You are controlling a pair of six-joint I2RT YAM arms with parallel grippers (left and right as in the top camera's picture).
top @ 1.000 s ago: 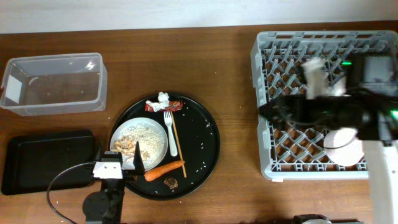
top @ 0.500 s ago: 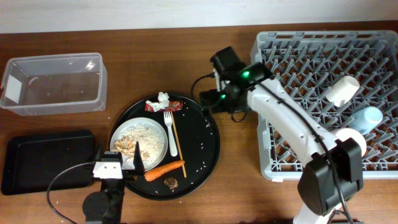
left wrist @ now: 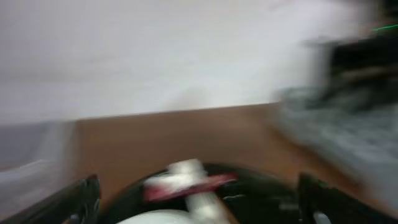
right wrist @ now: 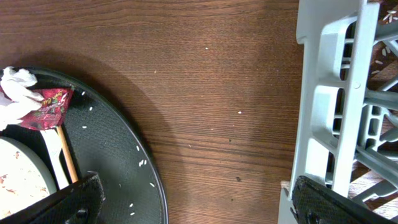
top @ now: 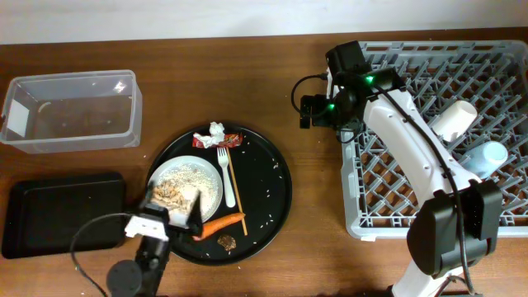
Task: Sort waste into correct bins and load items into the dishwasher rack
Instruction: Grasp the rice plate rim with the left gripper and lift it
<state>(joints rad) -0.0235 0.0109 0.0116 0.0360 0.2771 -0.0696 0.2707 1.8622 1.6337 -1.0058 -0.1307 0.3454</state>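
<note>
The right tool (top: 316, 113) is holding still a little way from the edge of the round tray (top: 268, 190). It is hanging over the bare counter (top: 313, 227), between the round tray and the rack (top: 355, 210). Its two fingers are standing wide apart and holding nothing. A second ago this arm was over the rack, where a white cup (top: 454, 120) and a blue cup (top: 487, 157) are lying now. So I think it is waiting for the next thing.

The left tool (left wrist: 198, 193) is moving, and its own view is going all blurry. It is leaning in closer to the plate (top: 219, 188) than before. Its fingers are wide apart and empty.

The plate is sitting on the round tray with rice (top: 191, 177) and scraps (top: 169, 194) on it. The carrot (top: 221, 223) is lying just beside it. The wrapper (top: 229, 139) and tissue (top: 217, 129) are lying at the far edge, and the fork (top: 225, 177) and chopsticks (top: 235, 186) are lying beside the rice.

No waste is going into the tub (top: 70, 78) or the black tray (top: 58, 210) yet, so most of the job is waiting.
</note>
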